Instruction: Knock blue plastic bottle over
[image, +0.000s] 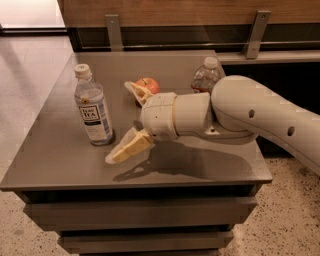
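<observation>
The blue plastic bottle (94, 107) stands upright on the left part of the grey table (60, 160). It is clear, with a white cap and a pale label reading "TEA". My gripper (123, 123) is just to the right of the bottle, at its lower half, with the fingers spread apart and nothing between them. The lower finger (127, 147) lies low over the table, with its tip close to the bottle's base. The upper finger (137, 92) points toward the back left.
A red apple (149, 84) sits behind the gripper. A ribbed clear water bottle (205, 76) stands at the back right, behind my white arm (250, 112). A wooden wall with metal brackets runs behind the table. The floor drops off to the left and front.
</observation>
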